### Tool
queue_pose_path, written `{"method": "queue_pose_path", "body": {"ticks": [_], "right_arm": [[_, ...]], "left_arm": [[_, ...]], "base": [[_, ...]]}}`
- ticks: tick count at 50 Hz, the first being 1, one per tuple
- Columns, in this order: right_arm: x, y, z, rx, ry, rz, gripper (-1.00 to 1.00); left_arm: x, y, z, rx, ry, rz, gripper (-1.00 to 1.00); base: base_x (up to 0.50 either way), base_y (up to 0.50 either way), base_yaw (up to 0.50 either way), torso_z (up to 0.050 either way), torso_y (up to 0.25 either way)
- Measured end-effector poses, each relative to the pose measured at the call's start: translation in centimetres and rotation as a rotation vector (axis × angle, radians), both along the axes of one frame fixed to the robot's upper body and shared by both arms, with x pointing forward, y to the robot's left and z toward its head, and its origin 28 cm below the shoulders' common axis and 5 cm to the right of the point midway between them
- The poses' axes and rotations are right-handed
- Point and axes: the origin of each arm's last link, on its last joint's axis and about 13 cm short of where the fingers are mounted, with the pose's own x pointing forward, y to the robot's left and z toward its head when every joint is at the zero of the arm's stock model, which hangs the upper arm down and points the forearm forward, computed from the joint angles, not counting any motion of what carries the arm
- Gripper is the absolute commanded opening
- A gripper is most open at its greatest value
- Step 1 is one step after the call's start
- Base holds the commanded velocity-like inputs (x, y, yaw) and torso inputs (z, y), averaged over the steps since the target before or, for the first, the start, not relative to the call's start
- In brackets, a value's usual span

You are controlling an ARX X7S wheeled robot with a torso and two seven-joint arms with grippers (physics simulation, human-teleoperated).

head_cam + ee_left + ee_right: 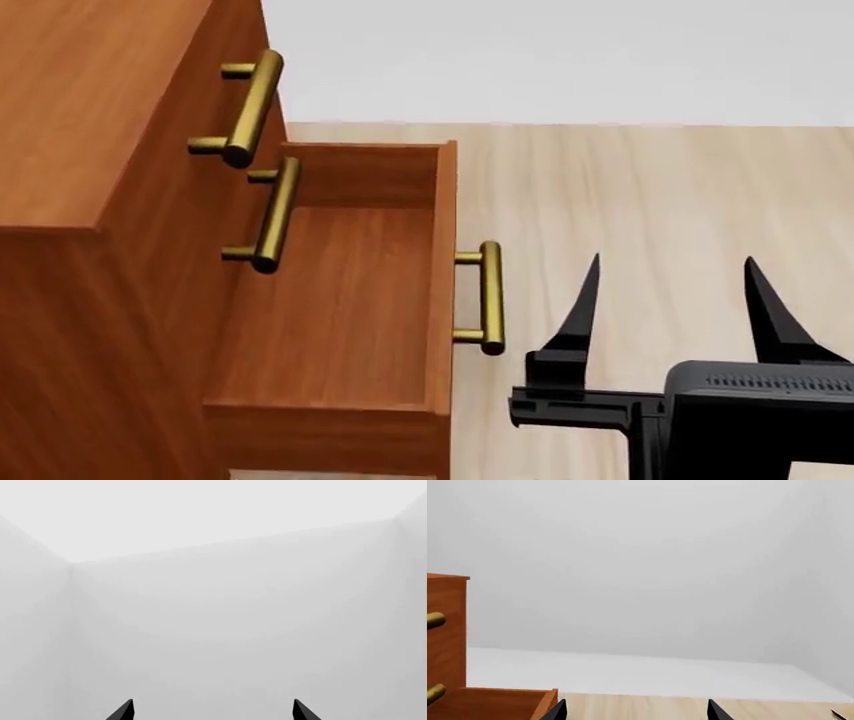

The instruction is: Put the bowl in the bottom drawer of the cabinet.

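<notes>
Standing pulled out from the cabinet [94, 150], the bottom drawer [334, 300] shows bare wood inside; bowl not visible. Right gripper [674, 290] hovers just right of its brass handle [489, 297], fingers spread, empty. Left gripper [213, 711] likewise spread.

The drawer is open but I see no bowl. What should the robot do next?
Probably turn to look for the bowl. The bottom drawer of the cabinet is pulled out and empty, the right gripper is open and holds nothing, and no view shows the bowl.
</notes>
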Motion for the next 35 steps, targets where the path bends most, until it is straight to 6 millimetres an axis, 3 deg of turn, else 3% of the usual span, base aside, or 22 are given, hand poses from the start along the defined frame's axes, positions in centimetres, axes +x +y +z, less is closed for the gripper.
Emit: {"method": "queue_pose_path", "body": {"ticks": [27,35], "right_arm": [[-0.03,-0.10,-0.05,0.002,0.001,-0.002,1.00],[-0.08,-0.11,0.02,-0.001,0.000,-0.003,1.00]], "left_arm": [[0.20,-0.13,-0.06,0.006,0.005,-0.003,1.00],[0.19,-0.13,-0.06,0.004,0.005,-0.005,1.00]], "base": [[0.00,0.00,0.00,0.000,-0.097],[0.00,0.00,0.00,0.000,-0.009]]}}
